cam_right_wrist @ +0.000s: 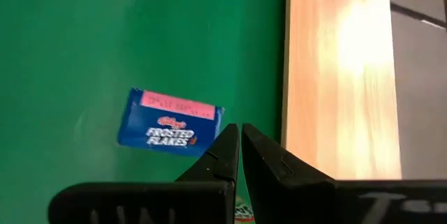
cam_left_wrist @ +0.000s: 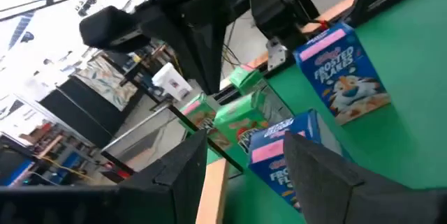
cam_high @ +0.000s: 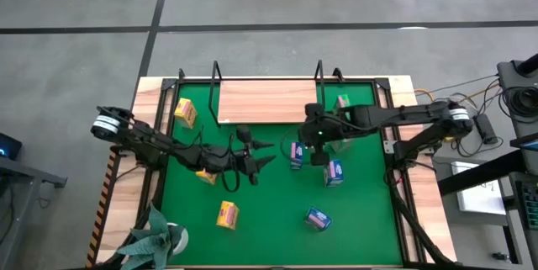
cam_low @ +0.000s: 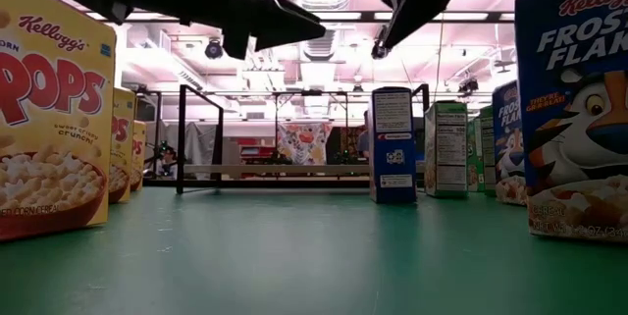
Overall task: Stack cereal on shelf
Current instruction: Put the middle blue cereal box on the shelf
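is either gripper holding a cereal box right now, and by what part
No. The left gripper is open above the green mat with nothing between its fingers. The right gripper is shut on nothing, near the shelf.

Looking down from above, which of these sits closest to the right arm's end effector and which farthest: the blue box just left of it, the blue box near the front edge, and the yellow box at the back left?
From the right end effector:
1. Blue box beside it, mat centre.
2. Front blue box.
3. Yellow box, back left.
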You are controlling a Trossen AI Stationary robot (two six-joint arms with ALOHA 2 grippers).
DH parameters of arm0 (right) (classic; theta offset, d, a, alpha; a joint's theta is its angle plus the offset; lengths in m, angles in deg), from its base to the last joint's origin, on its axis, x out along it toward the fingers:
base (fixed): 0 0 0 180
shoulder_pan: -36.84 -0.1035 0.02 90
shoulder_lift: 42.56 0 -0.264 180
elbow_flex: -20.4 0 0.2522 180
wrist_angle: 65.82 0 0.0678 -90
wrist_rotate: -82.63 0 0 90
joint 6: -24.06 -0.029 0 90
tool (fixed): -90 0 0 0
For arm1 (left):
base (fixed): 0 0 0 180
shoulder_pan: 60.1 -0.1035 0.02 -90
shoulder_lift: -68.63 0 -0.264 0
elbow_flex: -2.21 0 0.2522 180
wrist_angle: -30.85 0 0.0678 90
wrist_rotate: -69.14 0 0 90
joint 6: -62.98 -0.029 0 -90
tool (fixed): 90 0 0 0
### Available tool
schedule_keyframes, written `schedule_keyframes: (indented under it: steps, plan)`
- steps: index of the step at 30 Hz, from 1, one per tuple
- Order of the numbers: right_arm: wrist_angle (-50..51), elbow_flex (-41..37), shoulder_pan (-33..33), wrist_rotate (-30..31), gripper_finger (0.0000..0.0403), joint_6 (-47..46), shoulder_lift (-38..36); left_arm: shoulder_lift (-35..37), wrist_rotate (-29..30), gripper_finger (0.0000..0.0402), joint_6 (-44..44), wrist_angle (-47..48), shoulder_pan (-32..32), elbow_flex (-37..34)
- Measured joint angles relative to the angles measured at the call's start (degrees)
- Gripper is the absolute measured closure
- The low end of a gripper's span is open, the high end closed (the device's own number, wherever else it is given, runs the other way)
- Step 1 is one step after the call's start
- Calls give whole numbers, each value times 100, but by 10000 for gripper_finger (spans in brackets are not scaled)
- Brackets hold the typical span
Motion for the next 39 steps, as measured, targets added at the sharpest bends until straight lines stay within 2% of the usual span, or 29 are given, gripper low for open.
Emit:
schedule_keyframes:
  steps: [3, 7, 10, 16, 20, 27, 39]
  plan:
    - [321, 224, 129, -303, 394, 63, 202, -6, -24, 229, 130, 119, 44, 0]
    - [315, 266, 264, -352, 394, 20, 398, -157, -250, 229, 526, 320, 39, -4]
    - [302, 177, 391, -348, 394, 75, 562, -426, -631, 229, 813, 249, 37, 22]
    - [288, 88, 664, -339, 394, 121, 818, -891, -821, 235, 888, -259, -15, 182]
    - [284, 70, 770, -339, 394, 176, 892, -1187, -1259, 273, 912, -456, -168, 327]
    - [120, 9, 789, -385, 394, 187, 877, -1696, -1985, 388, 1269, -510, -386, 688]
    - [-54, -336, 789, -432, 394, 36, 892, -1794, -2412, 401, 1664, -626, -652, 702]
